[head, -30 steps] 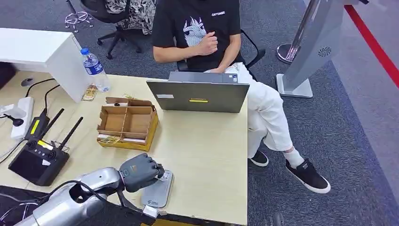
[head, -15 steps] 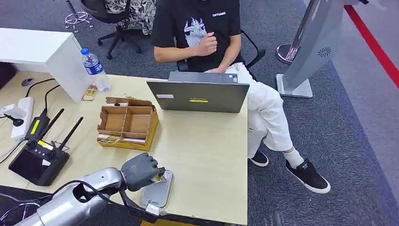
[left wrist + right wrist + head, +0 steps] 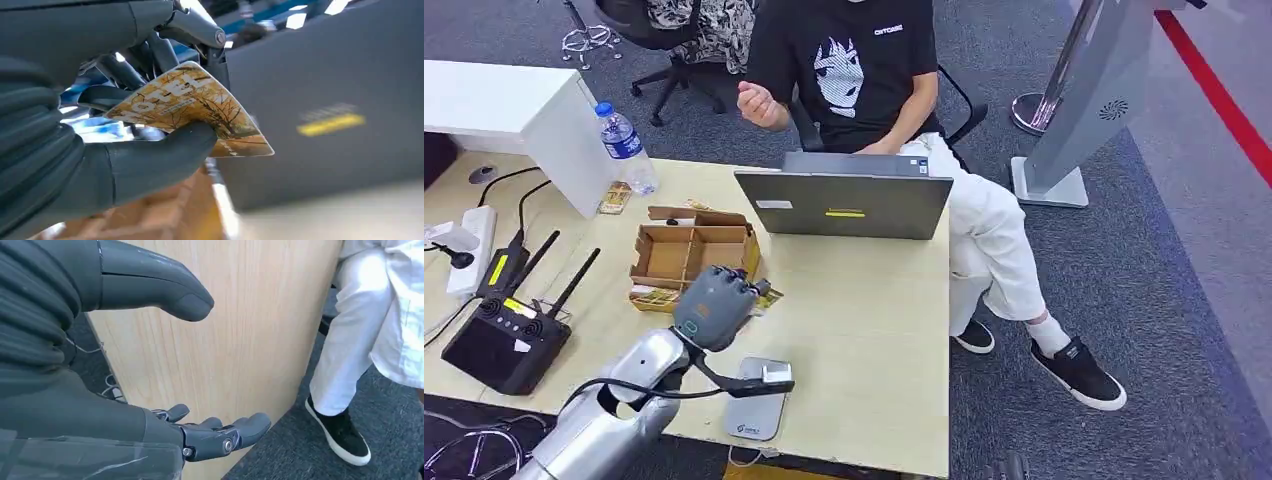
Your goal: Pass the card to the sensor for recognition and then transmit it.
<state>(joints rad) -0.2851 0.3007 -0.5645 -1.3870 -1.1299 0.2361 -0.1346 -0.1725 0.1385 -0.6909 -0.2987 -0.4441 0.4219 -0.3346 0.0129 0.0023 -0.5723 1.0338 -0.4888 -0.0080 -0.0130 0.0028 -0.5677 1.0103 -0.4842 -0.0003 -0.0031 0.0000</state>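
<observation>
My left hand (image 3: 714, 305) is raised over the table between the cardboard box and the laptop, and it pinches a yellow patterned card (image 3: 765, 296) between thumb and fingers. In the left wrist view the card (image 3: 200, 107) sticks out past the thumb (image 3: 165, 160) toward the laptop's grey lid. The grey card sensor (image 3: 757, 400) lies flat at the table's near edge, below and behind the hand. A person (image 3: 864, 70) sits behind the laptop with one hand (image 3: 759, 103) raised. My right hand (image 3: 150, 390) hangs beside the table's side with its fingers spread and nothing in it.
A grey laptop (image 3: 844, 203) stands open at the far edge. A divided cardboard box (image 3: 692, 260) sits left of my hand. A black controller with antennas (image 3: 509, 335), a power strip (image 3: 469, 245) and a water bottle (image 3: 627, 148) are at the left. The person's legs (image 3: 370, 340) are by the table's right side.
My left hand has lifted off the sensor with the card and moved forward toward the laptop. The person's hand moved from the chest out to the side.
</observation>
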